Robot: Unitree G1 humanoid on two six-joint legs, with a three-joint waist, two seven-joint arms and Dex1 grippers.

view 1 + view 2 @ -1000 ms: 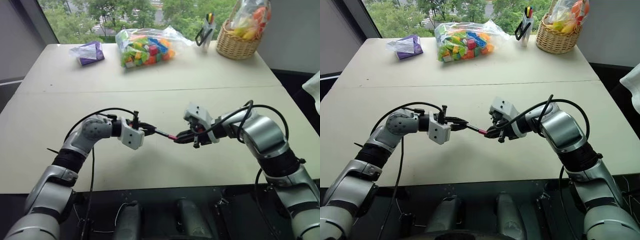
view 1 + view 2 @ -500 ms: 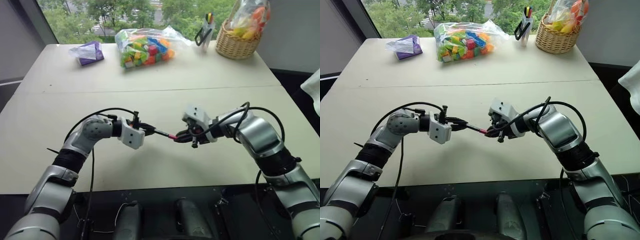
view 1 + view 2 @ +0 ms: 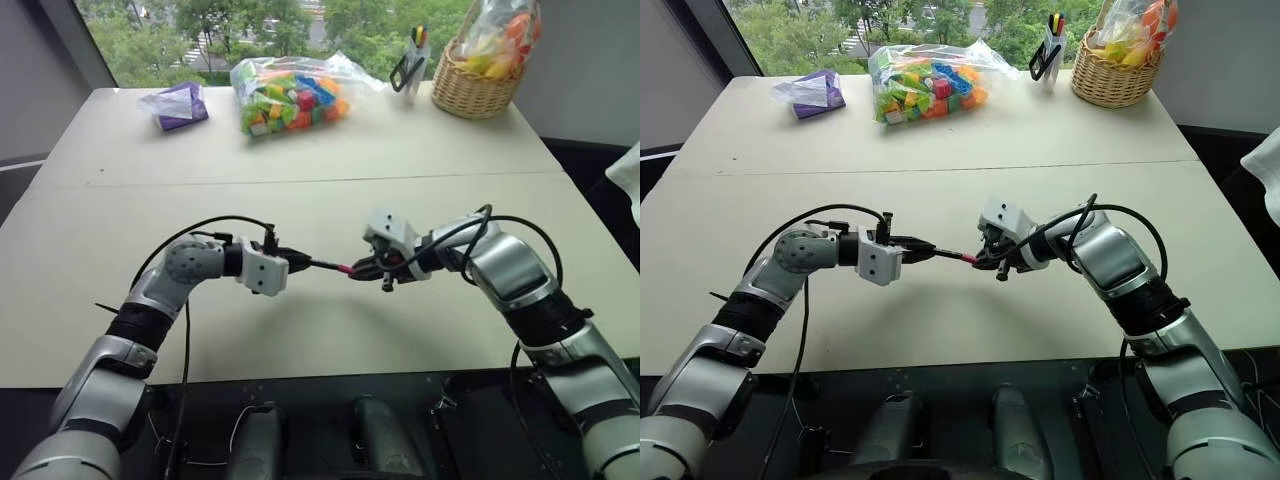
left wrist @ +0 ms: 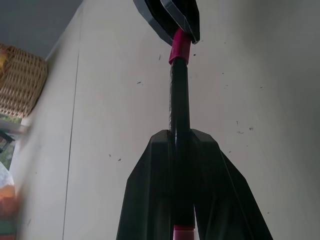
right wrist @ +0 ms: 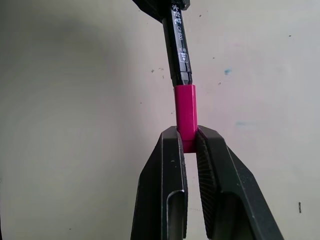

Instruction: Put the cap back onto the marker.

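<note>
the marker (image 5: 179, 47) is a thin black barrel with small white print along it, too fine to read. it hangs level above the table (image 3: 330, 150), between the two arms. the red cap (image 5: 185, 117) sits on its end, butted against the black barrel. the right gripper (image 5: 189, 140) pinches the cap between its black fingers (image 5: 167, 165). the left gripper (image 4: 180, 145) clamps the barrel's other half. both forearms angle inward over the near half of the table, grippers facing each other.
</note>
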